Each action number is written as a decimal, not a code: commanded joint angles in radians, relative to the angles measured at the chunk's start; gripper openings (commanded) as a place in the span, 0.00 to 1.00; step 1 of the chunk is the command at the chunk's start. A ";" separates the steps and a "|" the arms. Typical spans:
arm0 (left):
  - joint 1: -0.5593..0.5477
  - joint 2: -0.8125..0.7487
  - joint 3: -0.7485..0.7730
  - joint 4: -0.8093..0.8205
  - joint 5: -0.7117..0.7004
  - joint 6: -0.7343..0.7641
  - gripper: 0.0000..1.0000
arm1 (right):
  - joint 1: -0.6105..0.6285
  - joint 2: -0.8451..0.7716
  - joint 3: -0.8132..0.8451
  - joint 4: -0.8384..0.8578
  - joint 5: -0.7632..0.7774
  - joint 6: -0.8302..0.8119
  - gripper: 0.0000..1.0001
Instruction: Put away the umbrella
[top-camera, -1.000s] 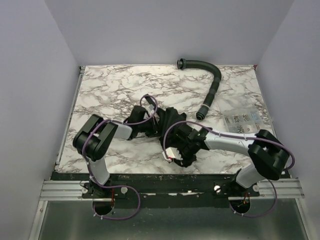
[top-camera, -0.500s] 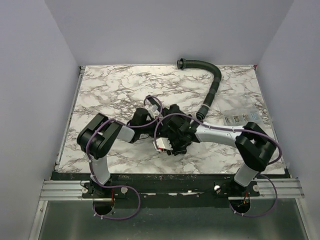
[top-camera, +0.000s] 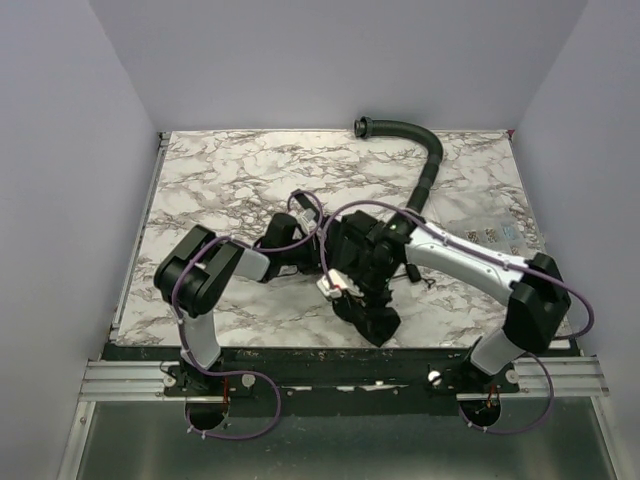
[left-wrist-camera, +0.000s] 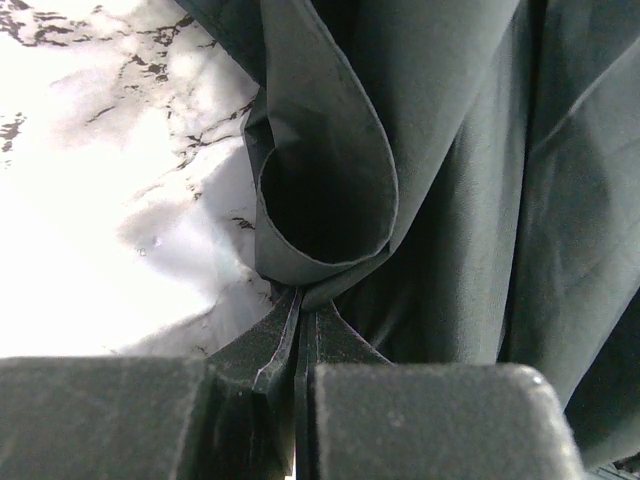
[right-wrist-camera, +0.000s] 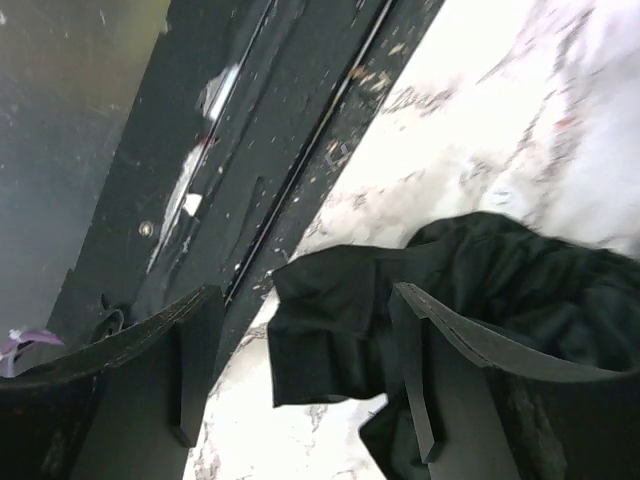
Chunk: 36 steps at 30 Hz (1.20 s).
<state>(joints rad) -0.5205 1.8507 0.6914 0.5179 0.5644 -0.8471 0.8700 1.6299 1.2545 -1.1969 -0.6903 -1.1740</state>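
The umbrella is a crumpled black fabric bundle at the middle of the marble table, with one end lying by the front edge. My left gripper reaches it from the left. In the left wrist view the left gripper is shut on a curled fold of the umbrella fabric. My right gripper hangs over the front part of the bundle. In the right wrist view the right gripper is open, and a loose flap of the umbrella lies below, apart from the fingers.
A curved black ribbed hose lies at the back right. A clear plastic bag sits at the right. The dark front rail runs just beside the umbrella's near end. Purple cables loop over both arms.
My right gripper has opened and let go of the fabric, then lifted and turned over the bundle's front end. The left gripper stays shut on the fabric.
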 joint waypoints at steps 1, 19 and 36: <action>-0.001 0.053 -0.023 -0.231 -0.054 0.046 0.05 | -0.005 -0.119 0.045 0.057 -0.043 0.167 0.78; 0.013 0.056 -0.015 -0.242 -0.048 0.048 0.06 | 0.039 -0.329 -0.161 0.424 0.160 0.244 0.53; 0.013 0.055 -0.002 -0.272 -0.062 0.059 0.06 | 0.102 -0.398 -0.519 0.851 0.503 0.262 1.00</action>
<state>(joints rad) -0.5121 1.8511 0.7185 0.4564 0.5728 -0.8494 0.9428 1.2362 0.8513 -0.4629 -0.2951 -0.8597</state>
